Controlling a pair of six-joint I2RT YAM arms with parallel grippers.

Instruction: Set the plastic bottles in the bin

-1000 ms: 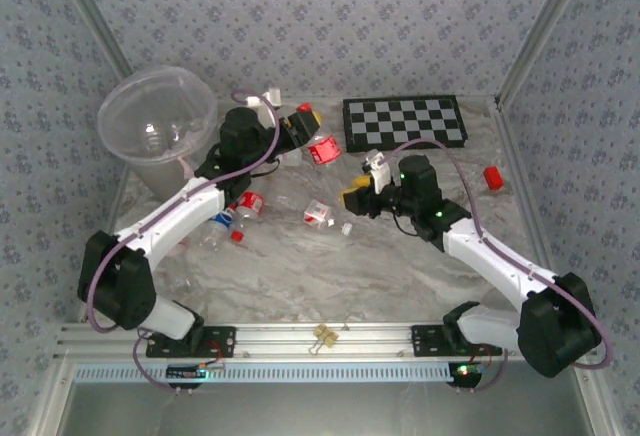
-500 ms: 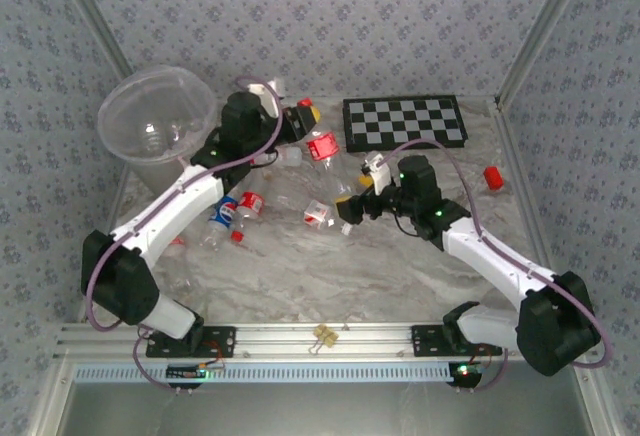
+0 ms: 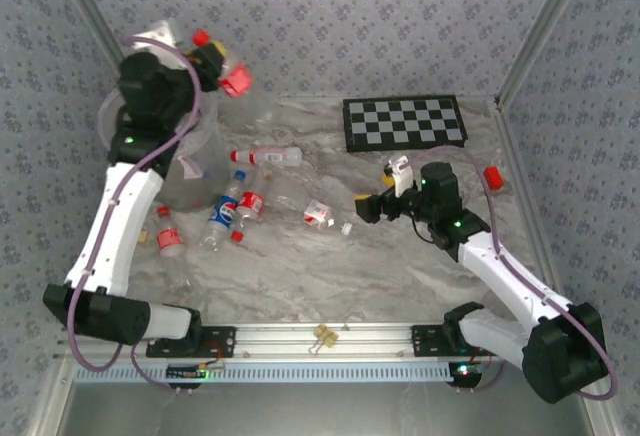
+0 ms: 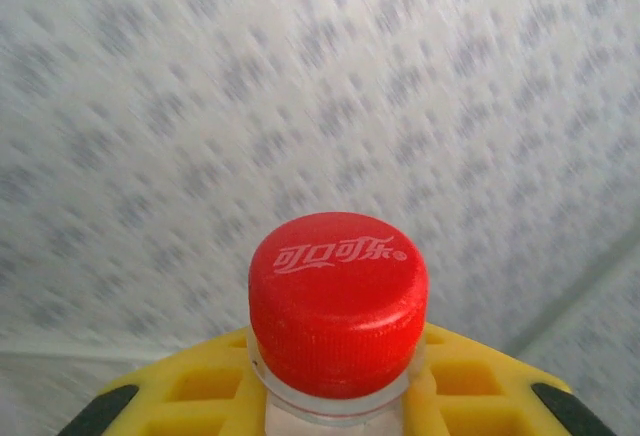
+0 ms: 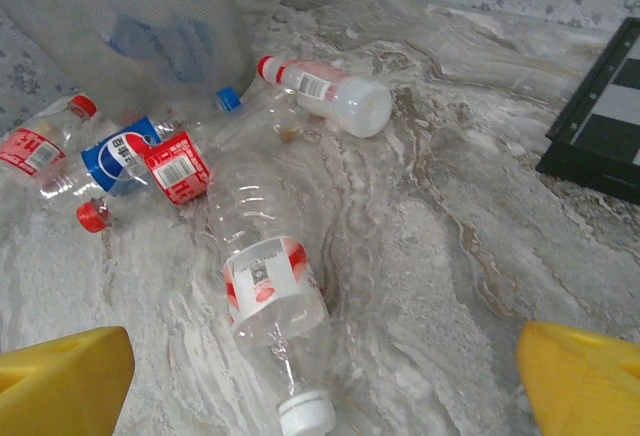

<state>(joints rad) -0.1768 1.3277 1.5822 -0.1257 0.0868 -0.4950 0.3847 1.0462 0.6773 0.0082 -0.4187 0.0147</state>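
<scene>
While, from above, the left gripper hangs apparently over the bin, the left wrist view shows its yellow fingers clamped on a red-capped bottle at the neck, and the right wrist view shows the right gripper gaping above other plastic bottles on the table

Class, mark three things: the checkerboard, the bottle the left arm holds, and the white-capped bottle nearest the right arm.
checkerboard (image 3: 405, 123): top external view, centre of the board.
held bottle (image 4: 338, 301): left wrist view, on its red cap.
white-capped bottle (image 5: 266, 282): right wrist view, on its red-and-white label.
</scene>
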